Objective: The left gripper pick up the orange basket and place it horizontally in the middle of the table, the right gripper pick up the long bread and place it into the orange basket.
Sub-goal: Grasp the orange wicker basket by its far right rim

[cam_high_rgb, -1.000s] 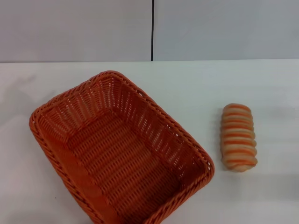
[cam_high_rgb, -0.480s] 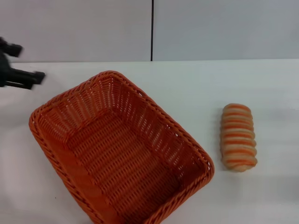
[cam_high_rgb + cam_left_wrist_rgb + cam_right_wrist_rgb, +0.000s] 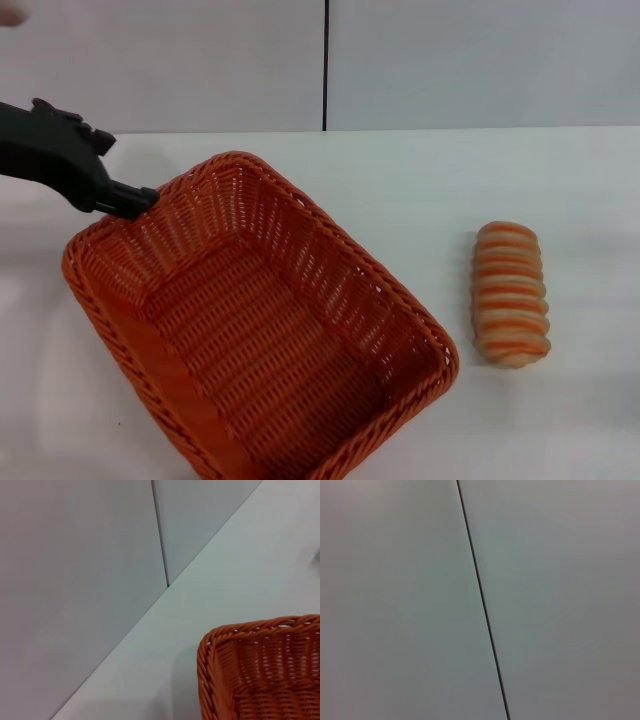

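Observation:
The orange basket (image 3: 262, 330) lies on the white table (image 3: 420, 175), turned diagonally, its near corner cut off by the lower edge of the head view. My left gripper (image 3: 138, 199) reaches in from the left and sits right at the basket's far left rim; contact is unclear. The left wrist view shows a corner of the orange basket (image 3: 260, 672) on the table (image 3: 225, 585). To the right of the basket, apart from it, the long bread (image 3: 511, 294) lies on the table, cream with orange stripes. The right gripper is out of view.
A grey wall with a dark vertical seam (image 3: 326, 65) stands behind the table's far edge. The right wrist view shows only that wall and the seam (image 3: 482, 605). Bare tabletop lies between basket and bread.
My left arm has come in from the left edge, moving right and down to the basket's far left rim. Basket and bread have not moved.

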Motion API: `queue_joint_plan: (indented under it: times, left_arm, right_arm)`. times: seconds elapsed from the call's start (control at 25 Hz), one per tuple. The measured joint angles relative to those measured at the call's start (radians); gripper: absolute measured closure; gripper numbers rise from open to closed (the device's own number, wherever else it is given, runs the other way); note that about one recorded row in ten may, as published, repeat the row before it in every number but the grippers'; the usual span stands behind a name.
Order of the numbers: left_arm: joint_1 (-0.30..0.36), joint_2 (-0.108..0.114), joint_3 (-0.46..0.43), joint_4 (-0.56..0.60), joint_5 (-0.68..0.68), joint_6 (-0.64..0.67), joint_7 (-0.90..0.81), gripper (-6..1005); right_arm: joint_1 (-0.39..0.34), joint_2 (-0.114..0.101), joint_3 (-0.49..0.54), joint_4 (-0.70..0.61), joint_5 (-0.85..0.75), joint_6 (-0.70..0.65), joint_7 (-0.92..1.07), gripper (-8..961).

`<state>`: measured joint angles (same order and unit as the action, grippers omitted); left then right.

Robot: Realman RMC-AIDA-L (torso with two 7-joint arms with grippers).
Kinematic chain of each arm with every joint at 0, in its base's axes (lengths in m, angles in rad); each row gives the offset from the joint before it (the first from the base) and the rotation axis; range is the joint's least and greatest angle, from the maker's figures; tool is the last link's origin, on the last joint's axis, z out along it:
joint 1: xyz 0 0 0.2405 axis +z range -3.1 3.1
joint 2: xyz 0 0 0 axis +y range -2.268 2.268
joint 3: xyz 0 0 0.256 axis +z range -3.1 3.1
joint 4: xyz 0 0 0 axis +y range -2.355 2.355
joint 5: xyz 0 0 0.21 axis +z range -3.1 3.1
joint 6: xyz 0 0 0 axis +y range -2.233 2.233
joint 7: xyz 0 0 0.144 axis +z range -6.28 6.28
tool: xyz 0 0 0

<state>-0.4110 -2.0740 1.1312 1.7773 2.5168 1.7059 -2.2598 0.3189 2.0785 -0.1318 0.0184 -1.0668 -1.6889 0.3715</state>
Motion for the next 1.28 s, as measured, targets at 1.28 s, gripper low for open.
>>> queue_joint_plan:
  times: [1.28]
  left_arm:
    - [-0.013,0.001,0.194,-0.294,0.088,-0.27,-0.006,246]
  right_arm:
    - [0.009,-0.003,-0.009,-0.006,-0.007,0.03,-0.005,428]
